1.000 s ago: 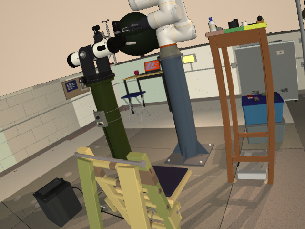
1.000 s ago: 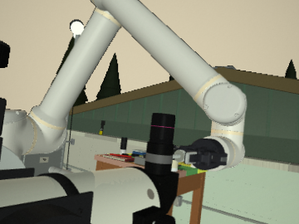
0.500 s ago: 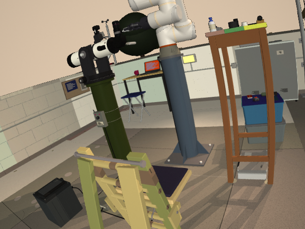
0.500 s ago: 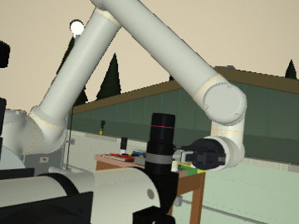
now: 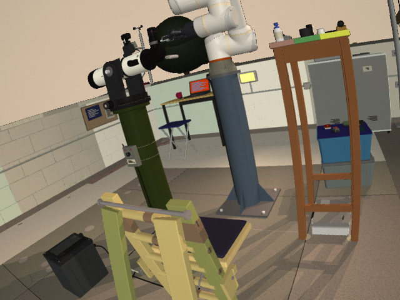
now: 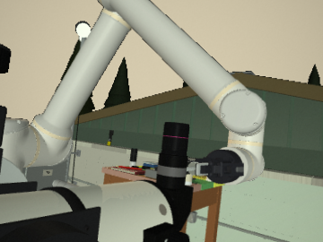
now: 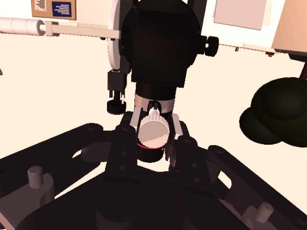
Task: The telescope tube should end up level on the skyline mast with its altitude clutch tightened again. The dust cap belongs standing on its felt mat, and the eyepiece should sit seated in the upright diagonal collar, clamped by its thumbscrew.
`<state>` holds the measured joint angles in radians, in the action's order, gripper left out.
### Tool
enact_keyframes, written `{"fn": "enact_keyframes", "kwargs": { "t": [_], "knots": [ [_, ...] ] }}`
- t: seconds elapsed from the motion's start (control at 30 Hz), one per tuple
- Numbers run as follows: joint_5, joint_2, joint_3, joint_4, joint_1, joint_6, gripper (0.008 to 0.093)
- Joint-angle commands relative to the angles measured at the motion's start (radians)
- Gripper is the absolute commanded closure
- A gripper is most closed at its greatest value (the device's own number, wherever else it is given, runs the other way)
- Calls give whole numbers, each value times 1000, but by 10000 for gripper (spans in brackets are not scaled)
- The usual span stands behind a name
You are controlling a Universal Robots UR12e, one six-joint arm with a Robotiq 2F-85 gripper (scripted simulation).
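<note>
My gripper (image 7: 154, 127) reaches in at the back of the telescope and is closed around the white knurled thumbscrew (image 7: 153, 128) on the grey collar (image 7: 153, 104) of the diagonal. The black eyepiece (image 6: 175, 146) with a magenta ring stands upright in that collar (image 6: 173, 170). The white telescope tube (image 5: 126, 64) sits in its black fork on the dark green pier (image 5: 143, 151), its front end slightly lower than its rear. The gripper (image 5: 164, 37) meets the eyepiece end from the right. A dark cap-like object (image 5: 306, 31) stands on the green mat (image 5: 307, 39) of the tall stand.
A blue bin (image 5: 344, 142) sits on a grey crate behind the tall wooden stand (image 5: 323, 135). The arm's blue-grey pedestal (image 5: 239, 142) rises between pier and stand. A yellow-green ladder chair (image 5: 168, 248) and a black box (image 5: 76, 263) occupy the foreground floor.
</note>
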<state>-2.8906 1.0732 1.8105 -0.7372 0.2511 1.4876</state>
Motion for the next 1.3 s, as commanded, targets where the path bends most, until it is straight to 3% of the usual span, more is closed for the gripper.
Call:
{"fn": "enact_keyframes", "kwargs": {
  "t": [0.0,0.2,0.43,1.27],
  "knots": [
    [0,1,-1,0,0,-20,934],
    [-1,1,-1,0,-1,-197,934],
    [-1,1,0,0,-1,-519,934],
    [-3,2,2,-1,-3,-2036,934]
  ]
}}
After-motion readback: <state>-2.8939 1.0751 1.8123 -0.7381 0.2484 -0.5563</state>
